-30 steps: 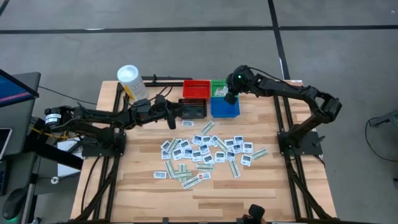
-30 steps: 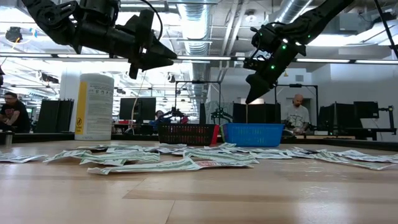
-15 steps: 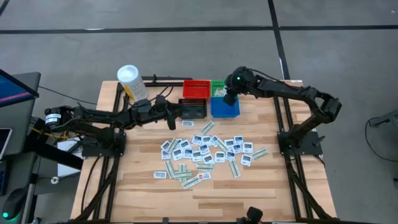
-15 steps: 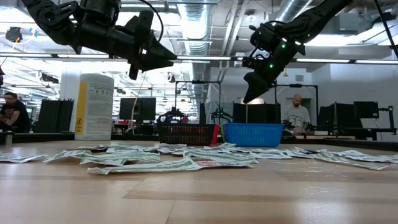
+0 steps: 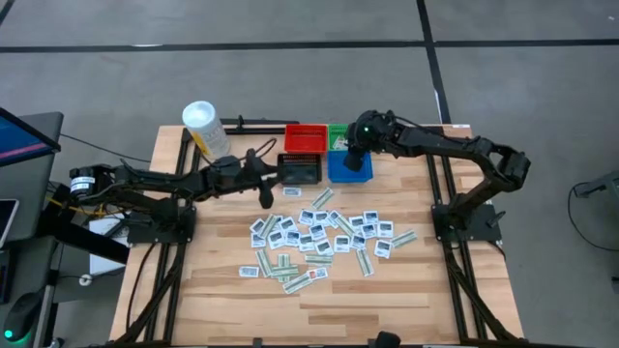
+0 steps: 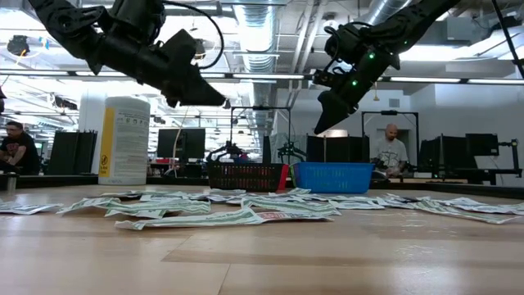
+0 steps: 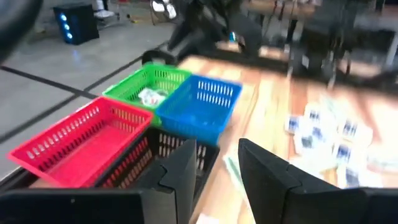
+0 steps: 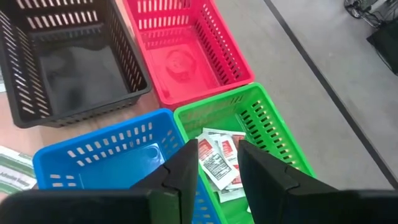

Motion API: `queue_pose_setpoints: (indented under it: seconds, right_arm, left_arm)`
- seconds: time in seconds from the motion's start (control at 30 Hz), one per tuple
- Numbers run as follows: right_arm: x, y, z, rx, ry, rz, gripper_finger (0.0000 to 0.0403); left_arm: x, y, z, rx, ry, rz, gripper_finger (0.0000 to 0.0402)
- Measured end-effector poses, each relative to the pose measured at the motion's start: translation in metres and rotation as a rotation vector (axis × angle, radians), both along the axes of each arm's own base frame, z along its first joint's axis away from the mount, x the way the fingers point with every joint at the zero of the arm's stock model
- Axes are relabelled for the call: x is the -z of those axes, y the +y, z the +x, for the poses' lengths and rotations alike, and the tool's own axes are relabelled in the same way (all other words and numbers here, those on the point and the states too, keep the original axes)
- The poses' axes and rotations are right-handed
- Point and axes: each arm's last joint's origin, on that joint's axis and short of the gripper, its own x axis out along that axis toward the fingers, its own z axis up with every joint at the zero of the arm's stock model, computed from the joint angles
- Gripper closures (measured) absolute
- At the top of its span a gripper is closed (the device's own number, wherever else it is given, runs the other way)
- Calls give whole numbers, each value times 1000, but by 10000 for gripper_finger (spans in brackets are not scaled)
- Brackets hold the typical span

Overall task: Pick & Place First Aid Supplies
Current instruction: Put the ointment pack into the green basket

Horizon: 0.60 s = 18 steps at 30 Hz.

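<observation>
Since a second ago the right tool [image 5: 356, 155], fingers apart and empty, moved sideways over the blue bin [image 5: 349, 168], while the first aid supplies [image 5: 321, 238] lay at the bench's centre, toward 6 o'clock of it.

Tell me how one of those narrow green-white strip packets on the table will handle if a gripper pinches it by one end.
A green-white strip packet lies flat and thin on the table, so it is probably very light and would likely droop from a one-end pinch. In the low view the packets look slightly curled, so it is probably flexible. Sitting so low, it may slide rather than lift.
</observation>
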Motion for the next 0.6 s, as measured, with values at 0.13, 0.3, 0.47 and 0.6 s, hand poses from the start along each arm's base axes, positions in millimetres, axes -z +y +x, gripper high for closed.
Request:
queue_pose_setpoints:
  seconds: [0.13,0.3,0.47,0.6]
  right_arm:
    - [0,2,1,-7,4,3,296]
    - [2,3,-1,-10,31,13,296]
    - [4,3,-2,-32,69,9,296]
    - [5,4,-3,-62,95,-10,295]
  left_arm:
    - [12,-5,0,19,127,58,280]
    - [24,-13,5,-5,193,81,280]
    - [34,-22,9,-91,248,134,280]
    - [41,-33,11,-121,281,173,280]
